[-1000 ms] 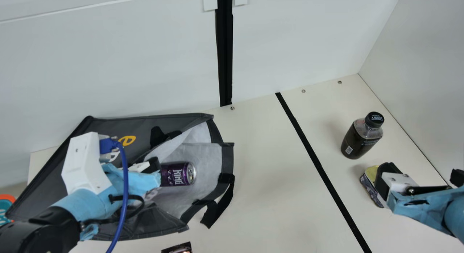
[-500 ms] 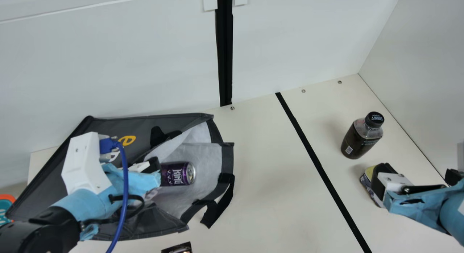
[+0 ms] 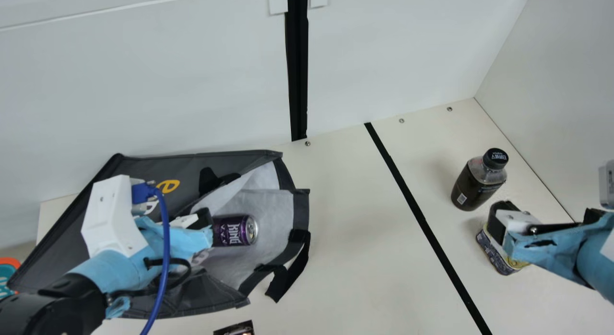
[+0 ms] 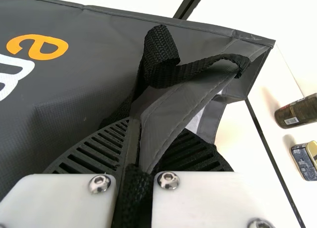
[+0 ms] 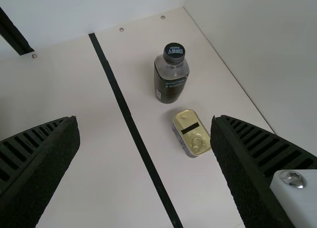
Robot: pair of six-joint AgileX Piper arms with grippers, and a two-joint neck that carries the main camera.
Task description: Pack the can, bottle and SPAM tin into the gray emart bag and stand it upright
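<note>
Left fingers (image 4: 101, 151) are pinching the soft bag (image 4: 74, 89); right fingers (image 5: 242, 178) are hovering spread; beyond them the tin (image 5: 184, 120) is lying, probably dense, rigid, slippery, inviting a grip across its long sides.

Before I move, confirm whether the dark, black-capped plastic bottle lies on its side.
No, the bottle stands upright on the cream table.
</note>
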